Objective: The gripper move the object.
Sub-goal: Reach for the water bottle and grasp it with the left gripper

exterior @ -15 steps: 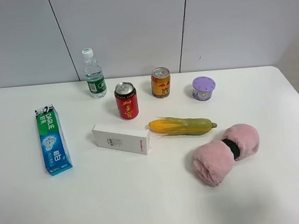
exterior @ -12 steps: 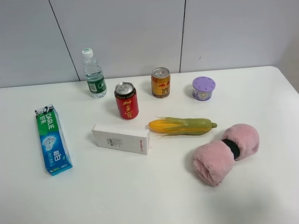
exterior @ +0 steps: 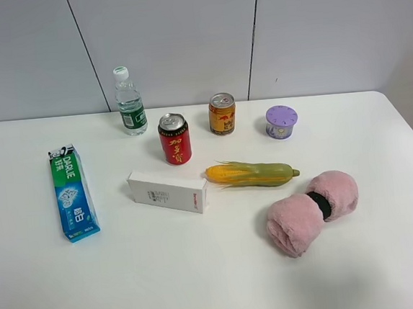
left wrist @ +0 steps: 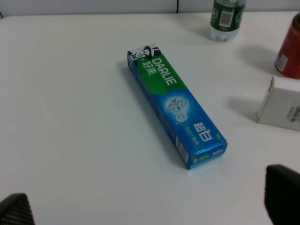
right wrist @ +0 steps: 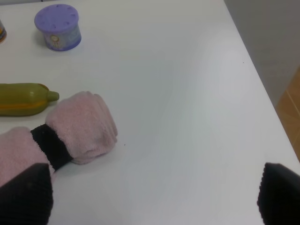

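Note:
The clear water bottle (exterior: 130, 105) with a white cap and dark green label stands upright at the back left of the white table (exterior: 203, 285). Its lower part also shows in the left wrist view (left wrist: 227, 19). Neither gripper shows in the exterior high view. My left gripper (left wrist: 150, 206) is open and empty, with only its black fingertips (left wrist: 283, 197) in view, well short of the bottle and near the toothpaste box. My right gripper (right wrist: 152, 197) is open and empty above the right part of the table, beside the pink roll.
A blue-green toothpaste box (exterior: 72, 193) lies at the left. A red can (exterior: 175, 138), gold-orange can (exterior: 222, 114), purple-lidded tub (exterior: 281, 121), white box (exterior: 168, 191), corn cob (exterior: 251, 173) and pink plush roll (exterior: 311, 211) are spread over the middle and right.

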Controlling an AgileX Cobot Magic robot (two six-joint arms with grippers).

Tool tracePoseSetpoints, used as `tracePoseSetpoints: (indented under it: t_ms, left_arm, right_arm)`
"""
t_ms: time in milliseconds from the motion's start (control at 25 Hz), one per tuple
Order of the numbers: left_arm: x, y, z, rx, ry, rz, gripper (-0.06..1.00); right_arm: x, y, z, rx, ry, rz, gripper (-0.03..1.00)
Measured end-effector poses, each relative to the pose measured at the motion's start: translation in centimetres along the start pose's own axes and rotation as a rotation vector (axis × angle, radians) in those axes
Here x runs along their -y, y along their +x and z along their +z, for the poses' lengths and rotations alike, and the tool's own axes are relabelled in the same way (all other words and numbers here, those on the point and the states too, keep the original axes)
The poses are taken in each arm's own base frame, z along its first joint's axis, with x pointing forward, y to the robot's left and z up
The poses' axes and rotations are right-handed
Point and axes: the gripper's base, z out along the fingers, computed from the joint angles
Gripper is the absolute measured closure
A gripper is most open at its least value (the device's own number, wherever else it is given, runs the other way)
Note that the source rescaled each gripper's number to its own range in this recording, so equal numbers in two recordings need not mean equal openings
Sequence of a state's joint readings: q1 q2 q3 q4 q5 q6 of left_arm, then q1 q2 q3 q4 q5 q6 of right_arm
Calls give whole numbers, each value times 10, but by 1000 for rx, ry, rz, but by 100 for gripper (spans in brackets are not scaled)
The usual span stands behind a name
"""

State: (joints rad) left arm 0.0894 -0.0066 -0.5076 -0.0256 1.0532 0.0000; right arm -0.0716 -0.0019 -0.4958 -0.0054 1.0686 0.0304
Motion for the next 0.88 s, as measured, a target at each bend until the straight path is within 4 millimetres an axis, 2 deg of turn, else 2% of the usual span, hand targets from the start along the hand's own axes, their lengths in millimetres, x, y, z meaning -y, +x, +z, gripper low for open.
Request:
tracePoseSetpoints:
  t_ms: [600, 880]
  left_arm:
    - [3, -2, -1, 16, 32, -18, -6]
    - [12, -40, -25, 309, 139, -91, -6]
  right_arm:
    - [0, 0, 0, 0, 0, 0, -3]
    - [0, 0, 0, 0, 0, 0, -3]
